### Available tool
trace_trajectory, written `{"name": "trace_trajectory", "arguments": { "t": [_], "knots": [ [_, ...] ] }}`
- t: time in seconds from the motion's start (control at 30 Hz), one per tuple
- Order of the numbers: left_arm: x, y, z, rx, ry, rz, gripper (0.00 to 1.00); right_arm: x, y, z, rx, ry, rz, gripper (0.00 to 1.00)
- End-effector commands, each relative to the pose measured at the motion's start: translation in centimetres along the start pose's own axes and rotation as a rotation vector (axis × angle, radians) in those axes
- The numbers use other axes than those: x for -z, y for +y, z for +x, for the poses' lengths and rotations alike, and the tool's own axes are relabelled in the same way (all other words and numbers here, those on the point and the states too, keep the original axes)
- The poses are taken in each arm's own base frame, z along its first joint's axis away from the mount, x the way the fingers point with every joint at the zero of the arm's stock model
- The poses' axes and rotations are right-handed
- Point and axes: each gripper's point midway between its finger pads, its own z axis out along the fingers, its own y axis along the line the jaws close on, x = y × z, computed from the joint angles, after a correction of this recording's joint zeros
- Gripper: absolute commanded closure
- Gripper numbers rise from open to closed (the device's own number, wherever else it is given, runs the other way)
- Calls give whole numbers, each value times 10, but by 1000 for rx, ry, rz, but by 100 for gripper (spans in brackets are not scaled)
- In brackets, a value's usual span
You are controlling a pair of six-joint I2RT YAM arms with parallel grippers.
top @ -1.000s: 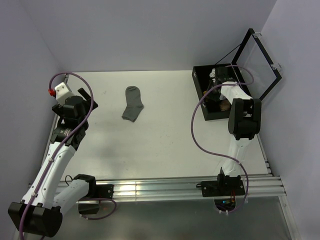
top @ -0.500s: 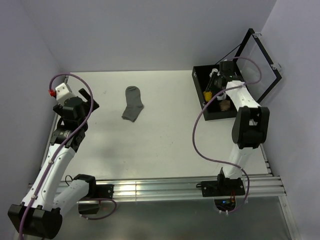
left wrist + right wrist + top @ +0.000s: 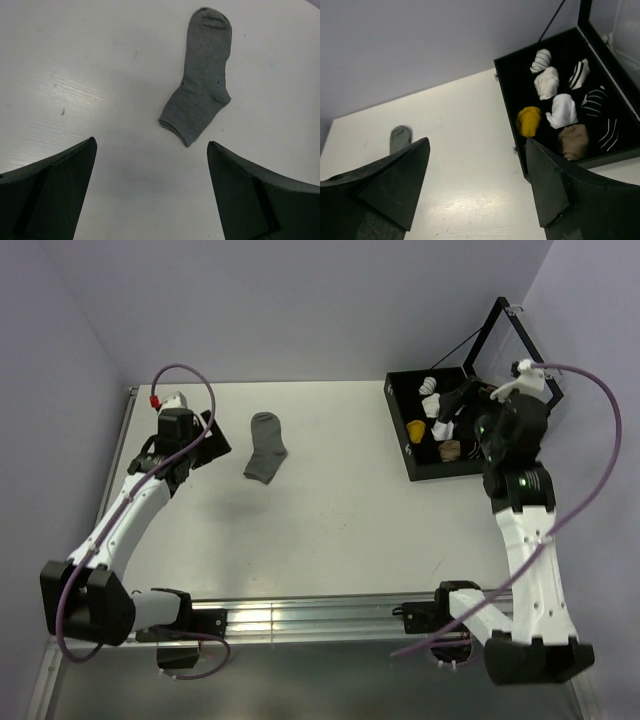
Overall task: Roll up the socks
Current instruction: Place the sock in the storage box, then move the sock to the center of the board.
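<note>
**Grey sock flat on the table, both grippers open and empty**

A plain grey sock [image 3: 266, 448] lay flat on the white table [image 3: 330, 520], near the far edge and left of the middle. It was bent at the heel, with the rounded toe toward the far edge and the open cuff toward the near edge. Nothing was touching it.

The left gripper [image 3: 200, 445] hung just to the sock's left. Its jaws were spread wide with only bare table between them.

In the far right corner sat a black box [image 3: 398, 430] with its lid propped up. A mustard-yellow bundle [image 3: 415, 430] rested inside against the left wall, among white, striped and tan bundles. It looked already rolled.

The right gripper [image 3: 455, 405] was raised over the box. In its wrist view the jaws stood wide apart and held nothing.

The grey sock looked light, soft and limp. It would likely sag and fold when lifted rather than keep its shape, though it should not slip from the pads or be harmed by a firm squeeze. The doubled cuff edge, nearest the left gripper, seemed the best place to pinch, as the fabric there gave the most to grip. The toe was a fair second choice for starting a roll.
</note>
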Motion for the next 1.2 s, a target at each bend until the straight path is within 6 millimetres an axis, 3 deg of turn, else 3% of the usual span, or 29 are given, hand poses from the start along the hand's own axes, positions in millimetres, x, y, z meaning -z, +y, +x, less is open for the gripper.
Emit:
{"name": "trace_trajectory", "arguments": {
  "t": [0.0,0.07,0.1,0.2,0.47,0.53,0.77,0.93,1.03,1.13,1.17],
  "knots": [
    [0,-38,-2,31,94,133,3,41,9,-6,-35,-110,-64,15],
    [-11,-43,8,23,136,124,3,60,14,-10,-65,-177,-103,9],
    [-14,-49,2,20,124,120,4,73,15,-5,-90,-202,-129,8],
    [-30,-67,10,-3,156,115,4,87,19,1,-122,-243,-168,7],
    [-90,-107,45,12,225,98,4,88,44,54,-114,-113,-316,6],
    [-107,-111,59,15,242,93,4,87,45,67,-112,-82,-335,6],
    [-136,-126,97,0,275,99,4,89,39,92,-90,-36,-330,5],
    [-140,-132,127,-19,310,107,4,83,41,109,-88,21,-354,5],
    [-134,-130,156,-33,357,104,4,79,46,117,-70,55,-389,5],
    [-119,-129,184,-32,400,111,4,75,51,125,-46,97,-421,5],
    [-111,-124,204,-52,430,106,4,75,53,126,-41,105,-433,5]
  ]
}}
